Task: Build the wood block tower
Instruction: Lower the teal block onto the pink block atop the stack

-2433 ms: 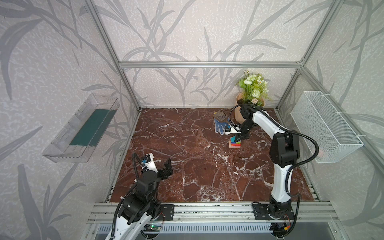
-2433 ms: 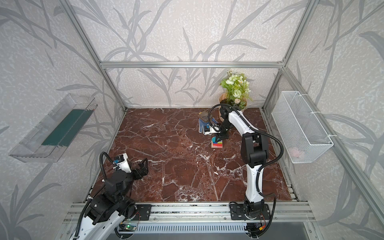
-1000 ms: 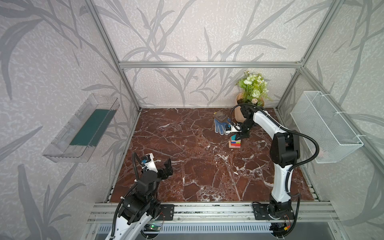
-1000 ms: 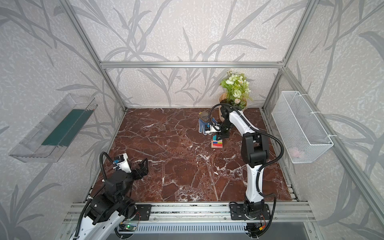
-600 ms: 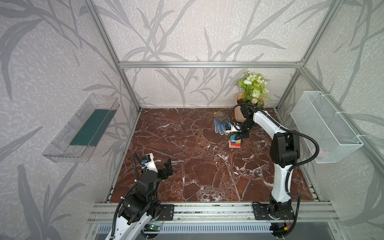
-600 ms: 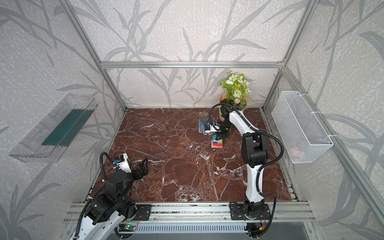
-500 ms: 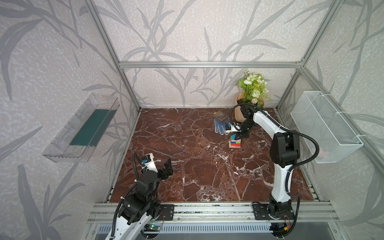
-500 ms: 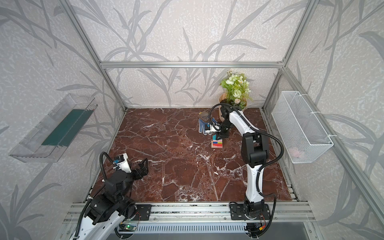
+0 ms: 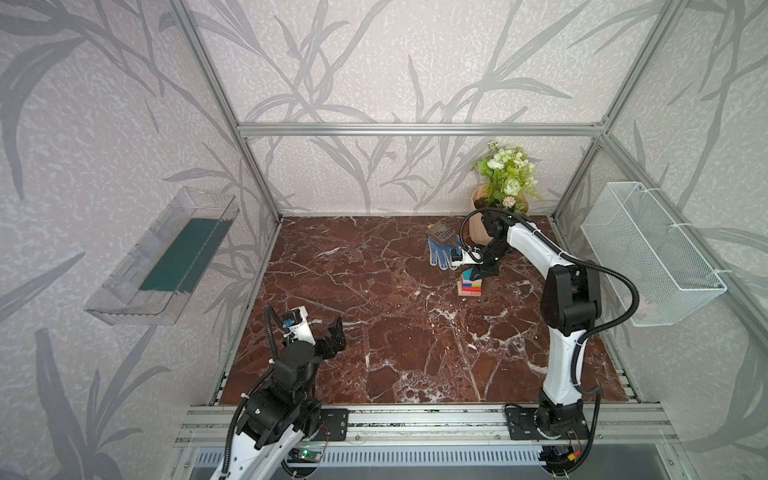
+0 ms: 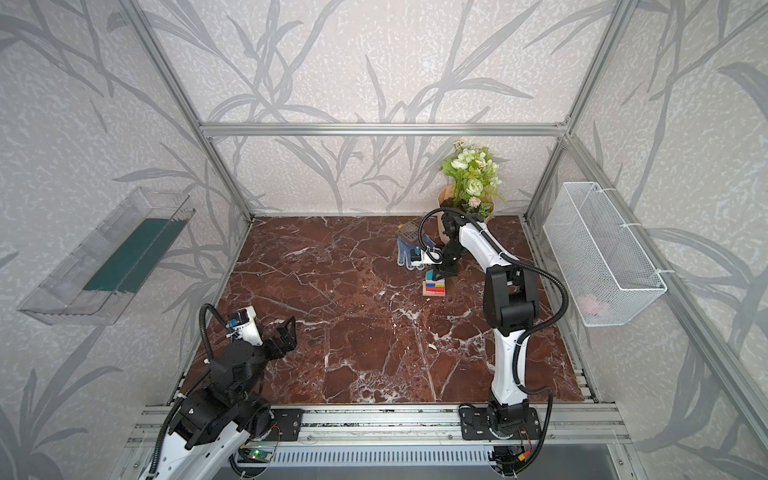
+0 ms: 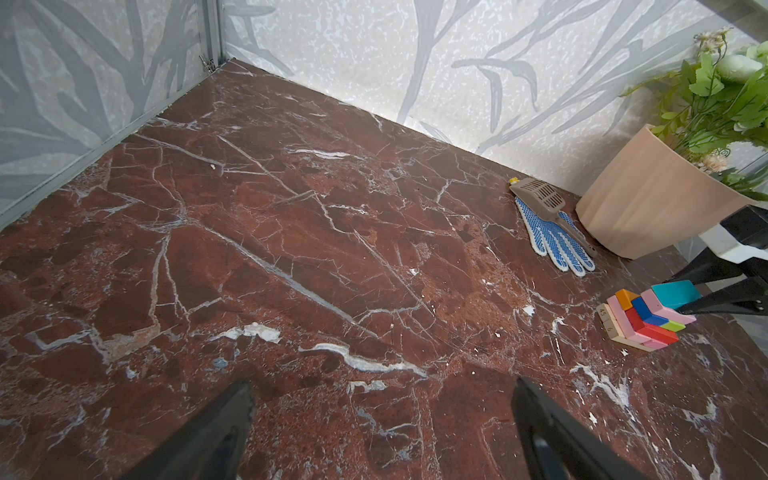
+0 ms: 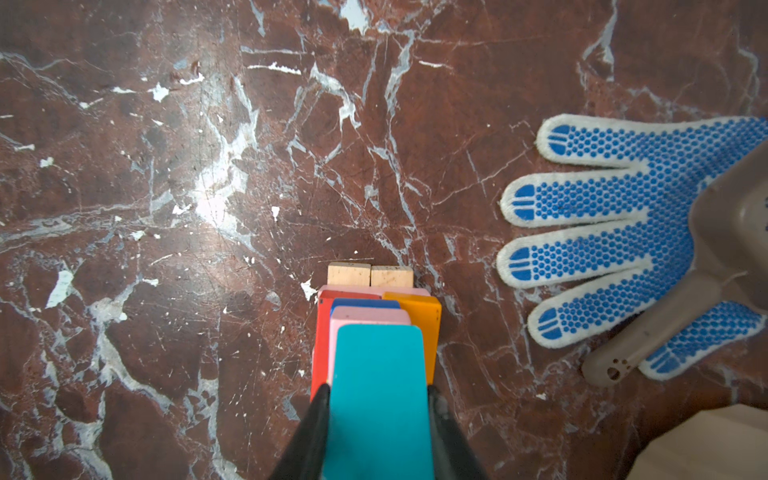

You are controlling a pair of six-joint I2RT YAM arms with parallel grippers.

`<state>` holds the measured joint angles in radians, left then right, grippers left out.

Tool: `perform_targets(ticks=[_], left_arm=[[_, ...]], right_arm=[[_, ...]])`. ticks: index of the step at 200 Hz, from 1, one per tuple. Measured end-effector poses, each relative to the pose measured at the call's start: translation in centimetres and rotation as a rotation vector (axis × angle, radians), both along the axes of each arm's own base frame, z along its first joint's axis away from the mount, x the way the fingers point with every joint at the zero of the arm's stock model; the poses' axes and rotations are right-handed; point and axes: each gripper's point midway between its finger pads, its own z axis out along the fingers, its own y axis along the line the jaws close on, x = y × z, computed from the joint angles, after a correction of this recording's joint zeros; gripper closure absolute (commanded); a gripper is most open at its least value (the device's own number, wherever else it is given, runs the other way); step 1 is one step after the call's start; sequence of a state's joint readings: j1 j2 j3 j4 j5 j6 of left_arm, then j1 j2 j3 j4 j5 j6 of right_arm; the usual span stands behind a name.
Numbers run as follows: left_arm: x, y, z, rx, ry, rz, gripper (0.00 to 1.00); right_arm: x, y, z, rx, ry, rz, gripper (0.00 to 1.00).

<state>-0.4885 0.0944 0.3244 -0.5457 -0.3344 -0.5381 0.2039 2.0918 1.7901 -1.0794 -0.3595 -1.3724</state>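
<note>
Looks like the right gripper (image 12: 378,388) pinches the wedge (image 12: 378,357) atop the tower (image 9: 469,286) to square its roof, left gripper (image 11: 382,382) gaping well away.

Top views high, facing down (near twins), wrist views low, both showing the tower (image 11: 636,320)

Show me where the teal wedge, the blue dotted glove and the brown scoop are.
teal wedge (image 12: 378,374), right wrist view, on the middle of its top face.
blue dotted glove (image 12: 660,199), right wrist view, on its dotted palm.
brown scoop (image 11: 540,197), left wrist view, on its slotted head.
</note>
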Motion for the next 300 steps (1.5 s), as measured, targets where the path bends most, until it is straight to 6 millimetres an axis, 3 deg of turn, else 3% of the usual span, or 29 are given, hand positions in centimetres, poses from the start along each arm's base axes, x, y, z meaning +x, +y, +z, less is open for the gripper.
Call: perform_targets(ticks=[34, 93, 121, 236, 300], left_arm=[[0.0, 0.0, 0.0, 0.000, 0.000, 0.000, 0.02], [0.0, -0.1, 0.0, -0.001, 0.001, -0.003, 0.01], [0.0, -0.1, 0.0, -0.001, 0.001, -0.003, 0.02], [0.0, -0.1, 0.0, -0.002, 0.001, -0.005, 0.02], [0.0, -0.1, 0.0, -0.002, 0.001, -0.006, 0.02]], right_arm=[[-0.1, 0.0, 0.0, 0.001, -0.003, -0.004, 0.82], [-0.1, 0.0, 0.2, 0.005, -0.017, -0.016, 0.56], [-0.1, 0.0, 0.5, 0.010, -0.030, -0.018, 0.50], [-0.9, 0.0, 0.2, 0.016, -0.020, -0.029, 0.52], [-0.9, -0.1, 1.0, 0.023, -0.049, -0.037, 0.54]])
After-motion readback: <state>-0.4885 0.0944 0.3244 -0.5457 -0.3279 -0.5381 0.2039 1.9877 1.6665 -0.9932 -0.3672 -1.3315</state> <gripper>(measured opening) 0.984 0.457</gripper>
